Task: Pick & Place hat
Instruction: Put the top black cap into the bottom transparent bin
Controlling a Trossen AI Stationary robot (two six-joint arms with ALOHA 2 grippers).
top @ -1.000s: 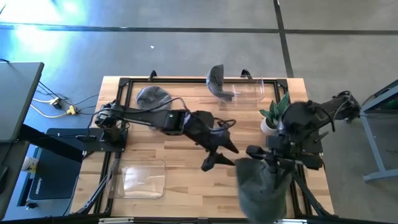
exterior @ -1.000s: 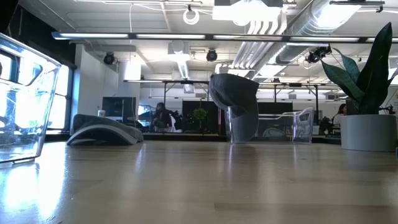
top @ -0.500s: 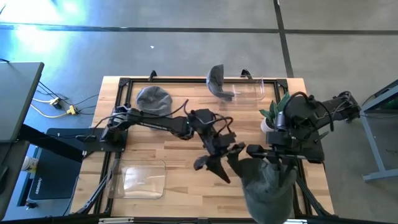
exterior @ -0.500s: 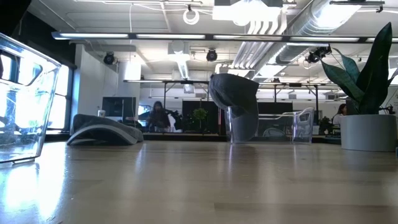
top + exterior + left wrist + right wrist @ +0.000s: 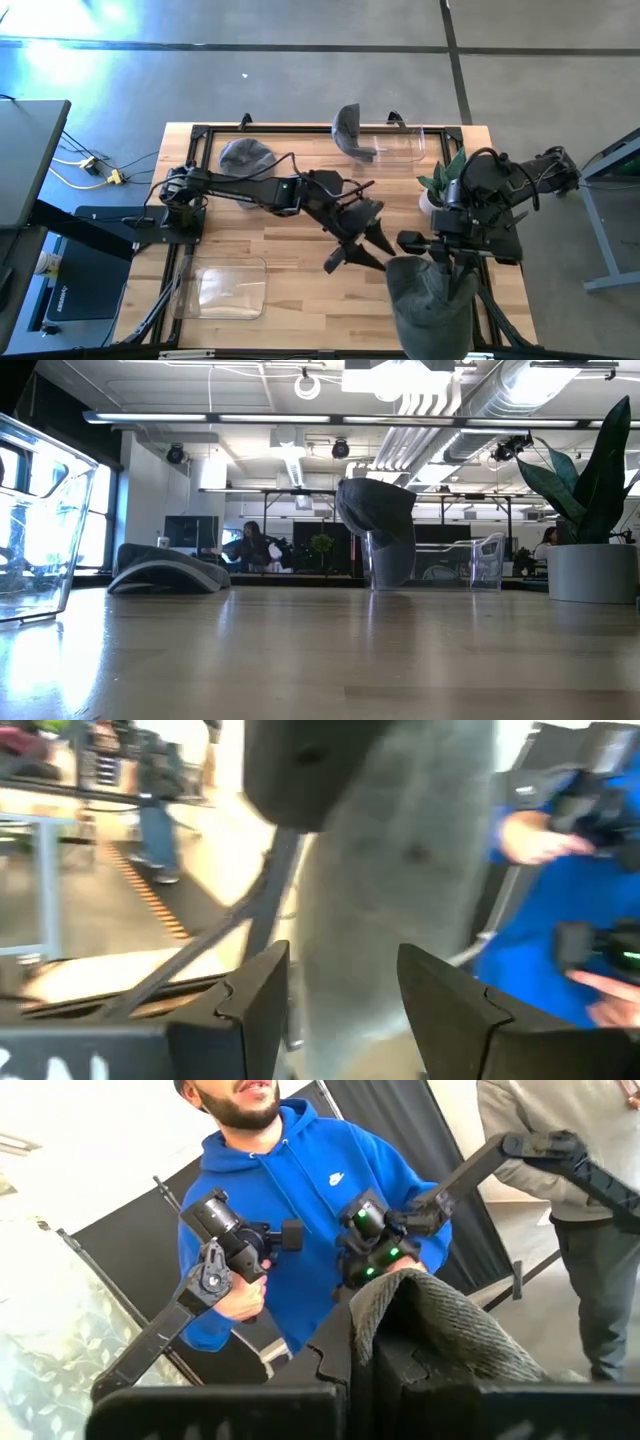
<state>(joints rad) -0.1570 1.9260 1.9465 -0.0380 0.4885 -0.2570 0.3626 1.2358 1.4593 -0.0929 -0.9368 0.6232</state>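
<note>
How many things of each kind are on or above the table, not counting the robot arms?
Grey hats: 3, one flat on the table, one on a clear stand, one hanging from the right gripper.
Clear plastic containers: 2, near and far.
Potted plants: 1.
Total: 6.
</note>
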